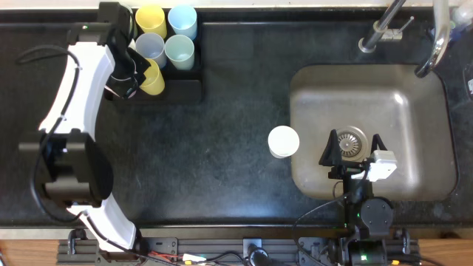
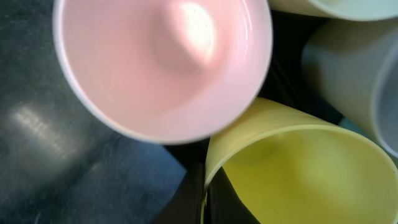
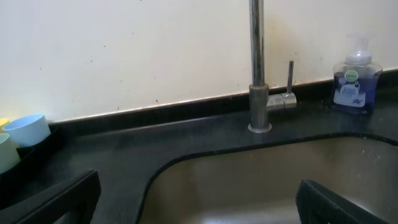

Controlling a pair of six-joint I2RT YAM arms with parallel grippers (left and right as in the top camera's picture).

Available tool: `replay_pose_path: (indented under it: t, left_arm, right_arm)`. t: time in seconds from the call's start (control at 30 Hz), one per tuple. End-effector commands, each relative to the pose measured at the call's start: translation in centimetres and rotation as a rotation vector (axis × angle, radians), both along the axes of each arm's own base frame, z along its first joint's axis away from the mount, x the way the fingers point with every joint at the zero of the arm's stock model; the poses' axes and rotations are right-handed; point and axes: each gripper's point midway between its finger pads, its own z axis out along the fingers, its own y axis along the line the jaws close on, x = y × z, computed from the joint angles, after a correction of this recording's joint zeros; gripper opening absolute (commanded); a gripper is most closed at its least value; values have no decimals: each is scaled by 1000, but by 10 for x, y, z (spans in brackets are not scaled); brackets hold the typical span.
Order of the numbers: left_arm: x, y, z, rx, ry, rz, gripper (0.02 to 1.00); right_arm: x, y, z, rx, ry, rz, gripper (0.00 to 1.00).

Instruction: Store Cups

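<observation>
Right claw (image 1: 353,150) hangs over the sink (image 1: 414,96) at 3 o'clock, fingers wide apart. A white cup (image 1: 283,141) sits on the worktop (image 1: 222,162) just beside the sink. At 11 o'clock, a black tray (image 1: 185,89) holds yellow, blue and green cups (image 1: 179,50). Close up, the left wrist view adds a pink cup (image 2: 161,62) touching a yellow cup (image 2: 298,174). Left claw (image 1: 135,70) grip: cannot tell.

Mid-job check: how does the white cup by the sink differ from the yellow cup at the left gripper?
The white cup stands on end on the black counter beside the sink; the yellow cup leans over at the black tray among other cups. The white cup is free; the yellow cup is in the left gripper. Both are plain, handleless cups.
</observation>
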Motion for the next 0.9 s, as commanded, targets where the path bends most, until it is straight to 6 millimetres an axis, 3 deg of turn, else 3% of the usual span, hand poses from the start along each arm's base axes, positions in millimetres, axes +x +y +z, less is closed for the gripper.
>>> replay_pose_path:
  t: [0.03,0.33,0.37,0.4,0.43,0.47,0.5,0.7,0.9]
  left_arm:
    - [-1,5,-18,5,44,42,36]
    - [2,5,-27,13,52,44,36]
    - [2,5,-27,13,52,43,106]
    - [2,5,-27,13,52,43,312]
    - [2,5,-27,12,53,43,715]
    - [2,5,-27,12,53,43,963]
    - [2,5,-27,10,53,43,1000]
    - [1,4,-15,5,25,39,1000]
    - [-1,5,20,12,-54,37,1000]
  right_arm:
    - [0,1,-4,4,1,1,998]
    - [0,1,-4,4,1,1,998]
    - [0,1,-4,4,1,1,996]
    - [0,1,-4,4,1,1,998]
    - [0,1,-4,4,2,1,998]
    - [0,1,-4,4,1,1,996]
    - [0,1,-4,4,1,1,998]
    - [0,1,-4,4,1,1,996]
    - [0,1,-4,4,1,1,998]
